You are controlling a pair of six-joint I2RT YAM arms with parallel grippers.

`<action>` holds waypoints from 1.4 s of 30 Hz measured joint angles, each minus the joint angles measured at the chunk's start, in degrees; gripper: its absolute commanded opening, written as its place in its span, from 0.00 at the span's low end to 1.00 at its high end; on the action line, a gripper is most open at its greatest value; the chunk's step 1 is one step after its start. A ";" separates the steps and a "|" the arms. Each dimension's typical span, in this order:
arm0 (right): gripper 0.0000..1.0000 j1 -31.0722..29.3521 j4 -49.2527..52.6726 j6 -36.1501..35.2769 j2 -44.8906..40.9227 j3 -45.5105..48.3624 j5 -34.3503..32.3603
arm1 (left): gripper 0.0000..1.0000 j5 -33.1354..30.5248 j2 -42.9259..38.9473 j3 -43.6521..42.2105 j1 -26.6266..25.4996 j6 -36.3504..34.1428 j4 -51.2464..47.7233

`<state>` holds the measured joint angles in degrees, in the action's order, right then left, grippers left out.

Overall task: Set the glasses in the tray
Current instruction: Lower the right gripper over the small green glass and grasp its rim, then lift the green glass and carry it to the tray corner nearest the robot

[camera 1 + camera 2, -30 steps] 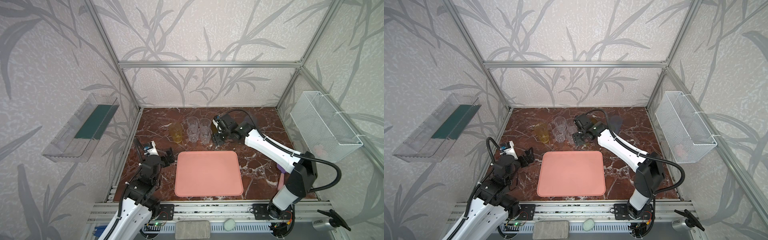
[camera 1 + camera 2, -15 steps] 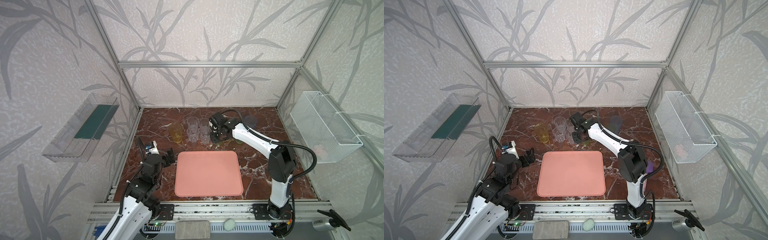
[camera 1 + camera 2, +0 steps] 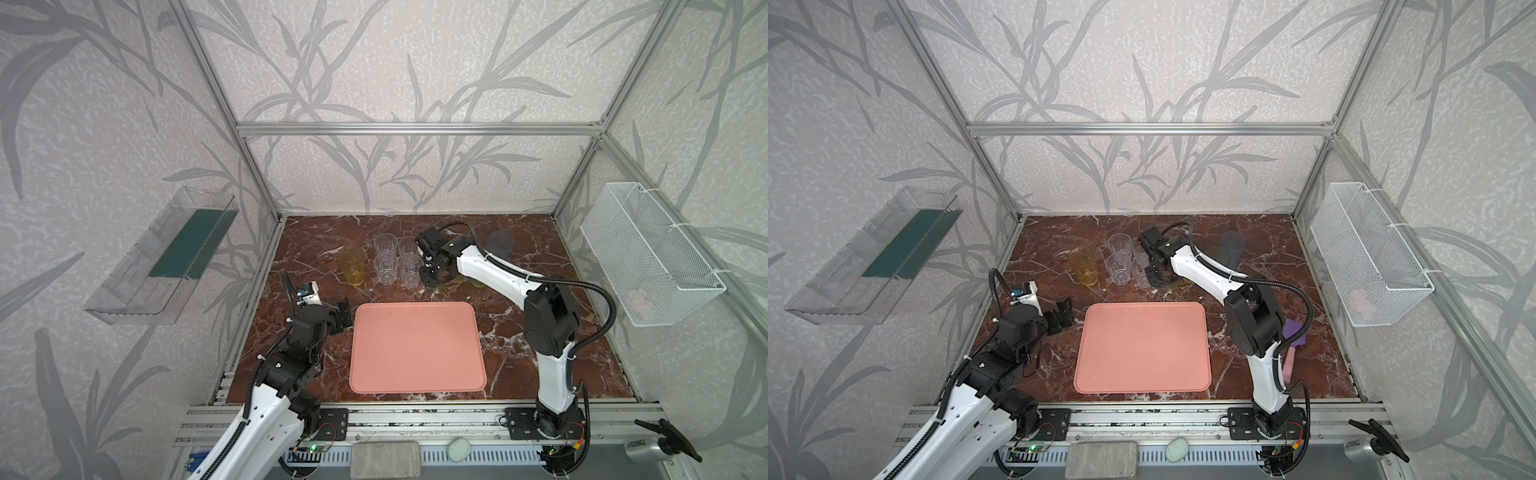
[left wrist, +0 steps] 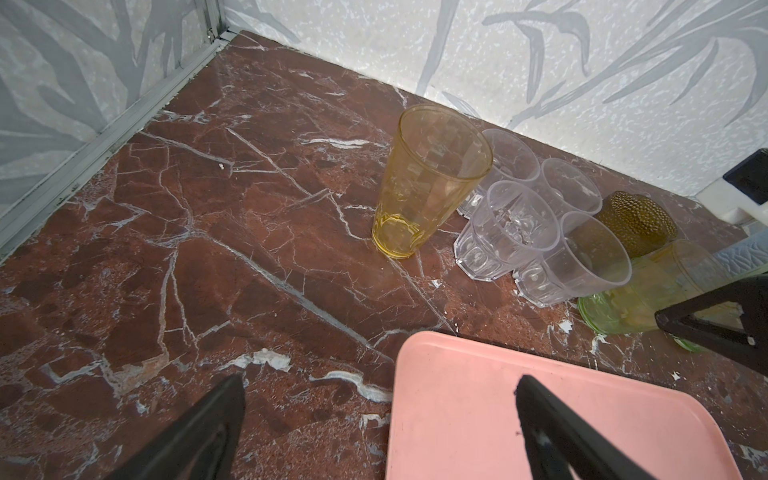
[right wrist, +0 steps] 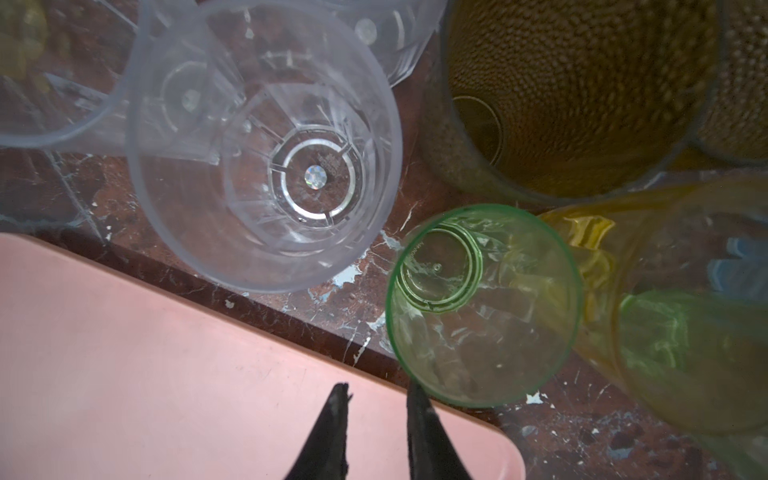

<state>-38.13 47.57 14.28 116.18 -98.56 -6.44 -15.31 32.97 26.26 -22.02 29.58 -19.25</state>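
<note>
Pincer (image 5: 376, 392) beside green glass (image 5: 482, 307): wrist views only.

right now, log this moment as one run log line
left gripper: open, by tray corner | right gripper: jaws narrowly apart at green glass rim, nothing between | tray: nothing on it yet

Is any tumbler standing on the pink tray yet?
No, the pink tray is bare; the tumblers stand on the marble tabletop behind it.
</note>
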 measured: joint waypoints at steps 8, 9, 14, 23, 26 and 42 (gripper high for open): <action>0.25 0.00 0.94 -1.05 2.36 -3.72 -2.43 | 0.99 0.00 -0.07 0.00 0.00 -0.04 0.00; 0.25 0.00 0.94 -1.09 2.73 -4.11 -2.71 | 0.99 0.00 -0.11 0.00 0.00 -0.04 0.00; 0.23 0.02 1.51 -1.33 4.72 -5.27 -3.65 | 0.99 0.00 -0.15 0.00 0.00 -0.04 0.00; 0.13 0.04 2.64 -1.92 7.17 -6.80 -4.02 | 0.99 -0.02 -0.44 0.00 0.00 -0.04 0.00; 0.08 0.04 2.89 -1.95 7.56 -7.06 -4.07 | 0.99 0.04 -0.44 0.00 0.00 -0.04 0.00; 0.00 0.04 3.69 -1.95 6.93 -6.62 -3.34 | 0.99 0.22 -1.42 0.00 0.00 -0.07 -0.02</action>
<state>-38.09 51.27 12.34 123.11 -105.19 -9.78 -15.09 31.55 26.26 -22.02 29.52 -19.27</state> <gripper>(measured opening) 0.063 0.993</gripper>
